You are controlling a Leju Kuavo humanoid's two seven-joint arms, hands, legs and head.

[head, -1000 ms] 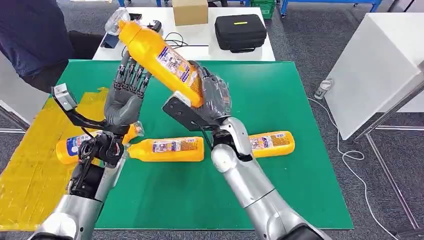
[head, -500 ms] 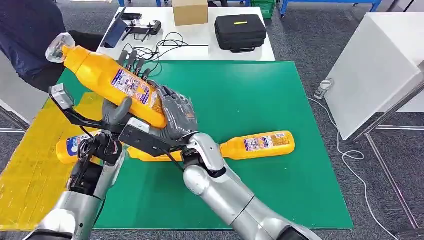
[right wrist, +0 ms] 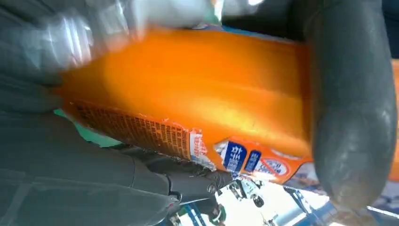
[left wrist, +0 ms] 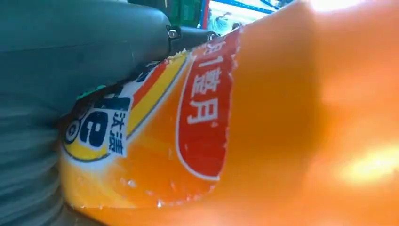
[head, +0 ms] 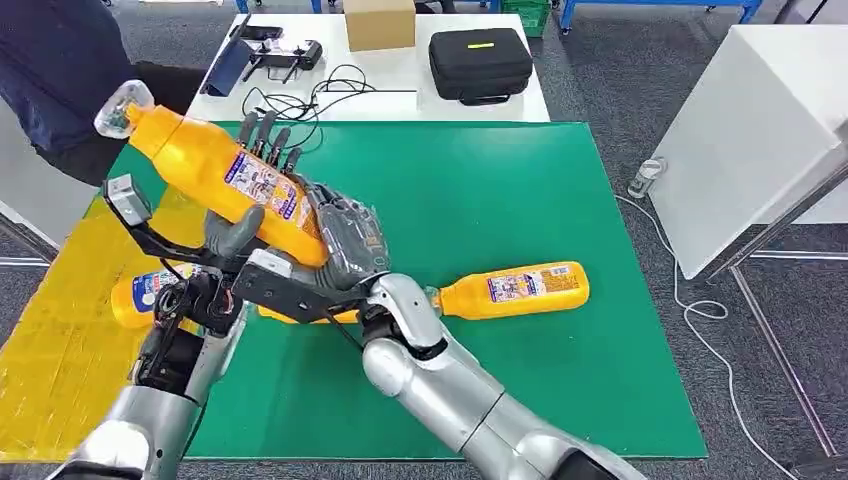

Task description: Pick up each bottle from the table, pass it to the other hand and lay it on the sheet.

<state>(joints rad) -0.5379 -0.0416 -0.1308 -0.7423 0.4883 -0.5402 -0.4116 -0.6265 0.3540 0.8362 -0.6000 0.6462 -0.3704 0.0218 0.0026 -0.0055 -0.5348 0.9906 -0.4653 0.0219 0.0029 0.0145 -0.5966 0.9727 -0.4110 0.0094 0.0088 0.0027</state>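
Head view: the held bottle [head: 232, 178] is up off the green worktop [head: 520, 200], slanting with its clear cap away from the robot and out to its left, its base low against the right robot hand [head: 345, 238]. That hand grips the base end. The left robot hand [head: 250, 190] lies alongside the middle of the same bottle, thumb across the near face, fingertips showing past the far edge; whether it has clenched firmly I cannot tell. The yellow sheet [head: 60, 310] lies below and outward of the left robot hand, so the left is the nearer one for laying down. Another bottle [head: 515, 288] lies on the worktop beyond the right forearm, and one more bottle [head: 145, 295] rests by the left wrist.

Left wrist view: the label and orange side press close against the grey palm, touching it.

Right wrist view: the left robot hand's thick grey thumb [right wrist: 353, 117] wraps across the orange body
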